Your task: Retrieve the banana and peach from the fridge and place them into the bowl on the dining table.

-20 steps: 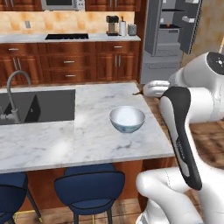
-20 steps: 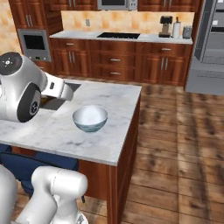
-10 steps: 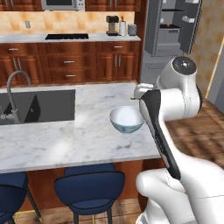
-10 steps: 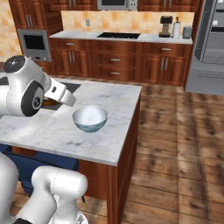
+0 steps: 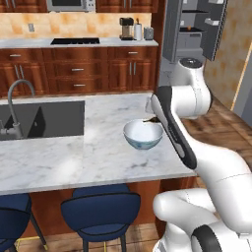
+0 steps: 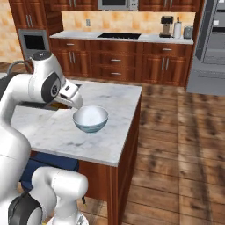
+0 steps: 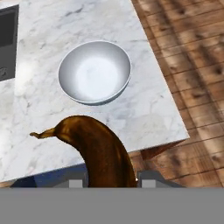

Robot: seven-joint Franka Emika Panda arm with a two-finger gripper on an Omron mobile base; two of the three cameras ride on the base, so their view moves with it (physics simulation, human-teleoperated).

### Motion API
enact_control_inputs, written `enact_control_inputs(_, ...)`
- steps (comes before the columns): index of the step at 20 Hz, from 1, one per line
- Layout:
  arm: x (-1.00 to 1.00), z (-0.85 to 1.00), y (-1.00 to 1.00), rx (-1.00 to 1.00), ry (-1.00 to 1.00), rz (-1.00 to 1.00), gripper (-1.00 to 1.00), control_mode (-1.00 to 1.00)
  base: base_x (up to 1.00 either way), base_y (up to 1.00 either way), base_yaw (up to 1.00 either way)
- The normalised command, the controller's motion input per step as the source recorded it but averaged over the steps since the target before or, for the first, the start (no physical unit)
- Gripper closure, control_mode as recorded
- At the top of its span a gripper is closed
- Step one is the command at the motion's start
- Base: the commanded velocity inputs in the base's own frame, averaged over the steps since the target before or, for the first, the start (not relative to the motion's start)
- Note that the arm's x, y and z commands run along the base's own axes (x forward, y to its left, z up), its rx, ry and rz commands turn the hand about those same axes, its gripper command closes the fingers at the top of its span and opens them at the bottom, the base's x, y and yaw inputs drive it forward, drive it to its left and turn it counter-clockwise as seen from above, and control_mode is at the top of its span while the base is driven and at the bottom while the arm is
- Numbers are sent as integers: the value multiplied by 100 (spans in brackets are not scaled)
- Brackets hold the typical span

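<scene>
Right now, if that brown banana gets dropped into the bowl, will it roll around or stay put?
The banana, held in the shut tool, is curved and slim, so it would probably rock a little and settle rather than roll. The bowl looks glossy and rounded inside, so the fruit may slide toward the bottom. It looks stiff, not floppy.
</scene>
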Motion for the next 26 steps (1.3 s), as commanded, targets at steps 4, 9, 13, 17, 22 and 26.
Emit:
enact_control_inputs(4,19,-34,0,0,0,-4,100,-100,0,0,0)
enact_control_inputs(9,25,-41,0,0,-1,-12,100,-100,0,0,0)
enact_control_inputs(13,31,-39,-3,0,-4,-14,100,-100,0,0,0)
enact_control_inputs(17,37,-24,-3,0,0,-9,100,-100,0,0,0)
enact_control_inputs(22,51,-22,-1,1,1,-1,100,-100,0,0,0)
enact_control_inputs(26,49,-24,0,0,1,0,100,-100,0,0,0)
